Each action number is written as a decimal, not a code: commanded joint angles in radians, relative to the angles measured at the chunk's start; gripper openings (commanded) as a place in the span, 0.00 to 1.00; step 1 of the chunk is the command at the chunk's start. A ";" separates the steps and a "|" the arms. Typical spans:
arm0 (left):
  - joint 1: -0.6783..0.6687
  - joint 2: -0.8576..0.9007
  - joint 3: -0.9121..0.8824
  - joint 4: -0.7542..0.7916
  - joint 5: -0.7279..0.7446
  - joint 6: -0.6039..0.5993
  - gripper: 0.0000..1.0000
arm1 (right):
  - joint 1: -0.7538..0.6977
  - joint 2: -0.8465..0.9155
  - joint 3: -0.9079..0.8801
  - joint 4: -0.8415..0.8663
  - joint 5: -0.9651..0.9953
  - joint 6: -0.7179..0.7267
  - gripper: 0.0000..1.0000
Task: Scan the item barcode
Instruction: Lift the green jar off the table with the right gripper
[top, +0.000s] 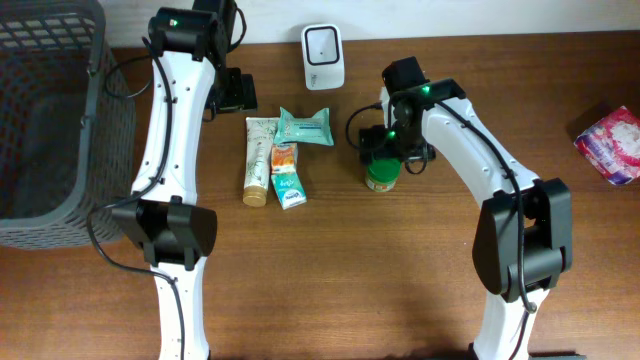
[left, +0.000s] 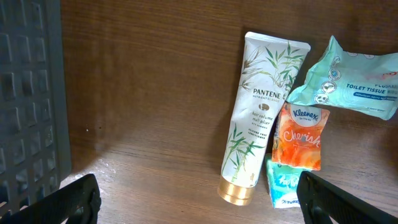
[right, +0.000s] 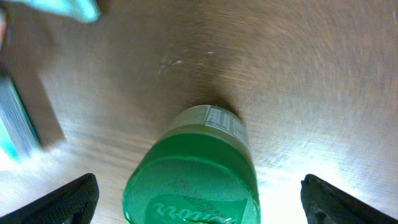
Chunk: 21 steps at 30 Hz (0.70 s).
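Overrunning the frame: green jar lid (right: 189, 186)

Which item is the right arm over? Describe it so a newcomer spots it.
From the white scanner at the far edge of the table, come nearer and rightward to the right gripper. Between its open jaws stands a small jar with a green lid. It alone stands upright and apart; the tube and packets lie flat in a cluster to its left.

Overhead looks down at a slant; wrist cameras look closely onto the table (top: 330, 290).
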 joint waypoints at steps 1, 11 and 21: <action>0.002 -0.008 -0.002 -0.001 -0.014 0.015 0.99 | 0.008 0.006 0.017 0.000 -0.021 0.402 0.99; 0.002 -0.008 -0.002 -0.001 -0.014 0.015 0.99 | 0.010 0.007 0.006 -0.008 -0.090 0.715 0.71; 0.002 -0.008 -0.002 -0.001 -0.014 0.015 0.99 | 0.063 0.045 0.006 -0.098 0.058 1.037 0.83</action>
